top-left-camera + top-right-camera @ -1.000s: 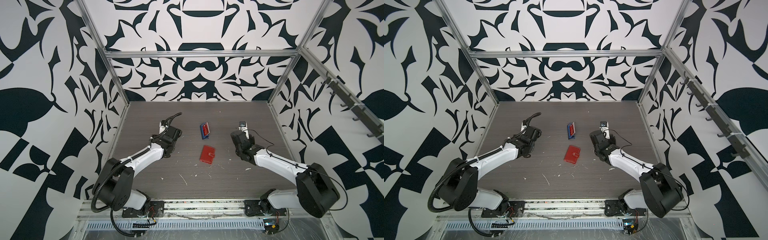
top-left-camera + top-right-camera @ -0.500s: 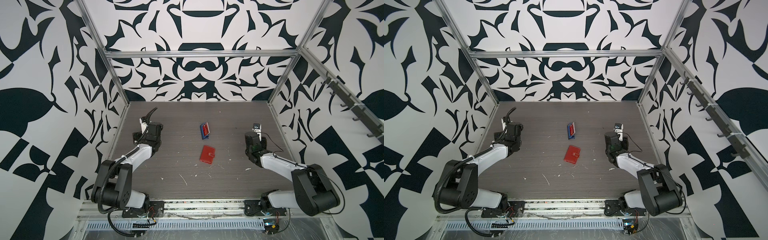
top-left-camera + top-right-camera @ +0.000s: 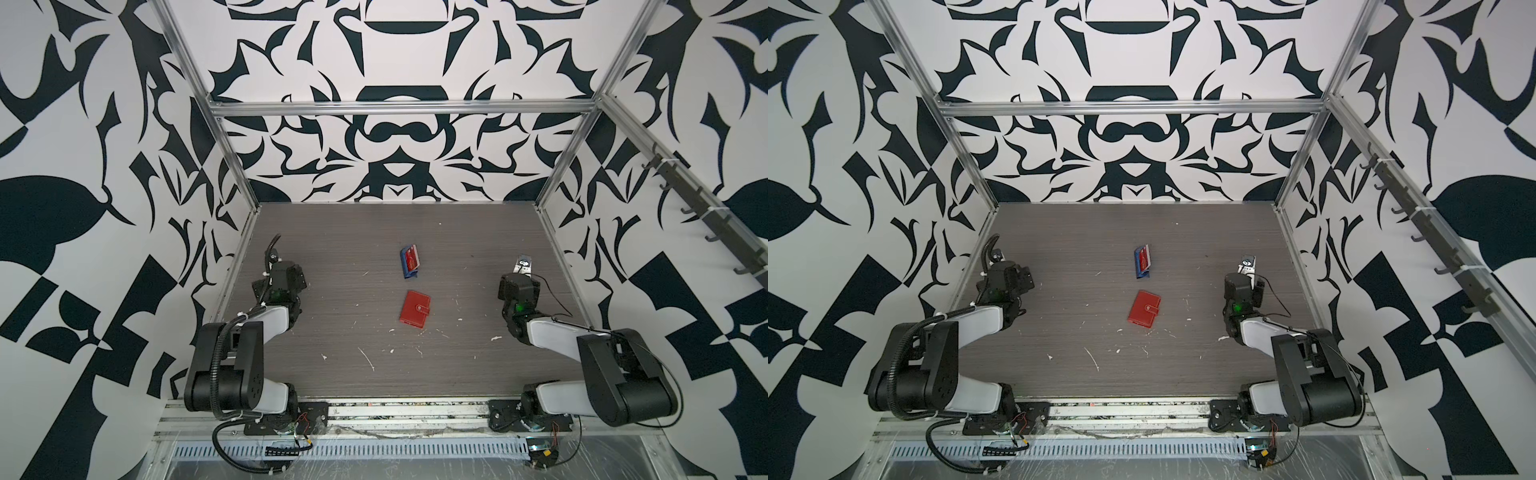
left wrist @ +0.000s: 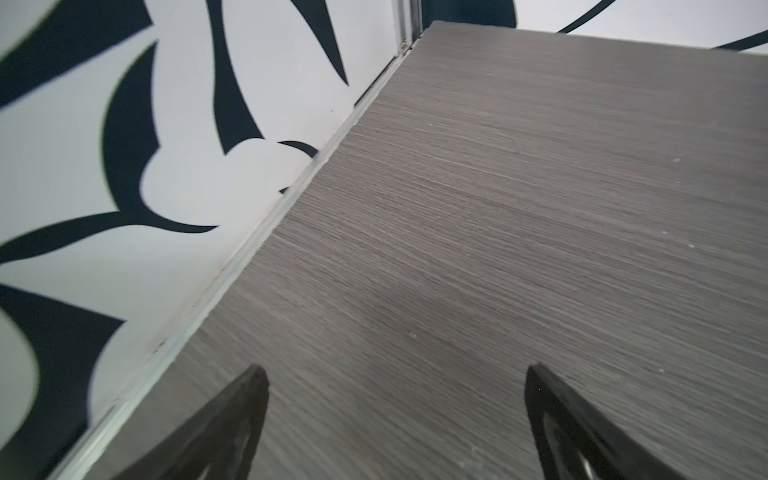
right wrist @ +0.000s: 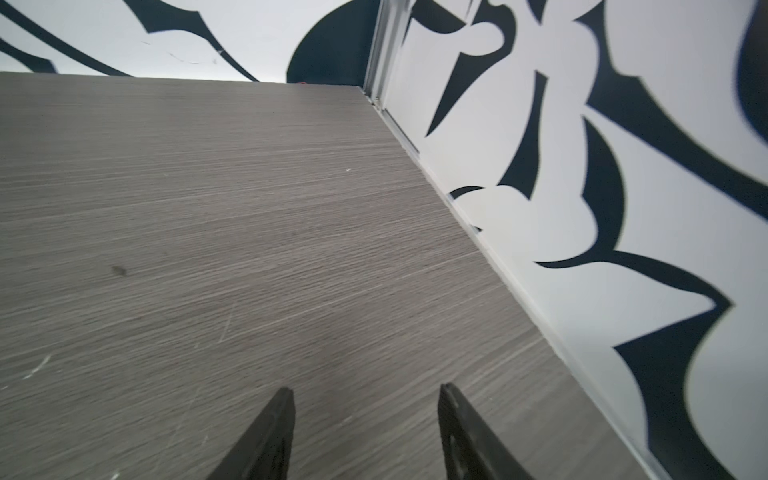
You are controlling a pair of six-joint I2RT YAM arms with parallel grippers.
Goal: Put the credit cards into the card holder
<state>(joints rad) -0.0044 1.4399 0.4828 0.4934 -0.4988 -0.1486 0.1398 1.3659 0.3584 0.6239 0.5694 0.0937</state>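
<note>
Left gripper [image 4: 397,372]: black fingers spread about as wide as they go, nothing between them, just bare grey wood-grain tabletop [image 4: 498,208] underneath. Right gripper [image 5: 366,390] is only partway open and also empty. Both sit out by the side walls, well apart from the stuff in the middle, so my read is that no card has gone in yet.

In both top views the small red leather-like booklet card holder [image 3: 415,309] lies flat mid-table with its snap tab done up. It'll need popping open first, I'd guess. Just past it, near but not touching, the thin plastic credit cards [image 3: 412,261] stand on edge in a little blue plastic rack [image 3: 404,268], probably so fingers can pinch an edge.

Count: two grippers, one holder, one rack. One red card face shows; the rest of the stack I can't count.
</note>
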